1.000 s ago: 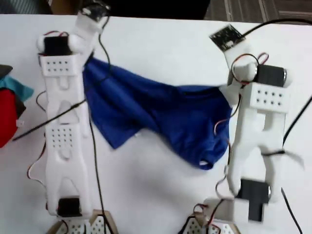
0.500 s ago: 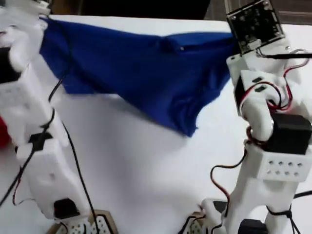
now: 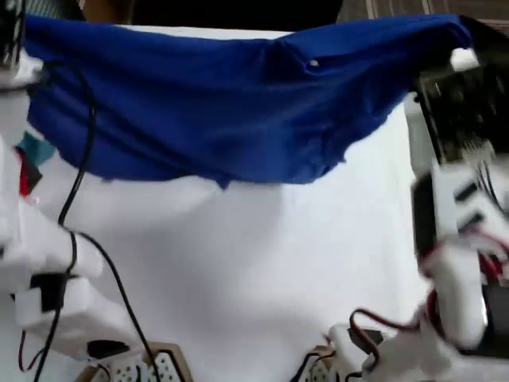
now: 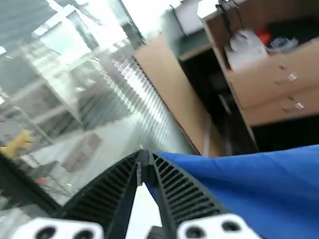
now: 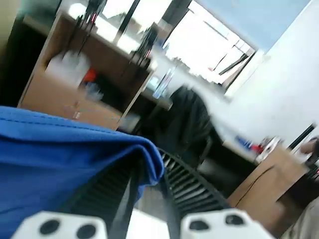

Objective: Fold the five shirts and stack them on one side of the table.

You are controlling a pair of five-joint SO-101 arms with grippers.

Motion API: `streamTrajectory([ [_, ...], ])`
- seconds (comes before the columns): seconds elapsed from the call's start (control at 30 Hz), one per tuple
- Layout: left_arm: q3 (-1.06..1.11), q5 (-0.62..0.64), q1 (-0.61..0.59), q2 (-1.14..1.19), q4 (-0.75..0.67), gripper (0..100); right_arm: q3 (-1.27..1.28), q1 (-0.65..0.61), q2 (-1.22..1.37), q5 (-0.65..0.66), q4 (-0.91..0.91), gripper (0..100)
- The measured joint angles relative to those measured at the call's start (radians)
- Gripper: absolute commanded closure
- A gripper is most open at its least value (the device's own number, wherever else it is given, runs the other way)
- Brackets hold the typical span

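Raised high at the frame's left and right edges, the left gripper [image 4: 145,172] and right gripper [image 5: 151,167] each pinch the blue shirt [image 3: 223,111] stretched between them.

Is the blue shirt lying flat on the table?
No; the blue shirt hangs stretched above the table, held up at both ends.

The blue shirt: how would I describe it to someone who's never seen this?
Look above the white table. The blue shirt hangs stretched wide, one end in the left pincer, the other in the right pincer. Unlike the red and teal clothes at the table's edge, it is held aloft.
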Motion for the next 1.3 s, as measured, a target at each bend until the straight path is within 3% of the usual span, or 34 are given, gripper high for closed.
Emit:
streamTrajectory([
  [0.2,0.057,0.000,-0.052,-0.058,0.000,97,-0.149,0.000,-0.020,0.000,0.009,97.8],
  [0.7,0.655,0.069,-0.057,-0.060,0.000,97,-0.061,0.000,-0.015,0.000,0.009,97.8],
  [1.03,0.749,0.054,-0.058,-0.052,0.000,97,-0.061,0.003,0.014,0.000,0.038,97.8],
  [1.3,0.957,0.052,0.114,0.048,-0.037,97,-0.040,0.003,0.021,0.000,0.038,97.8],
])
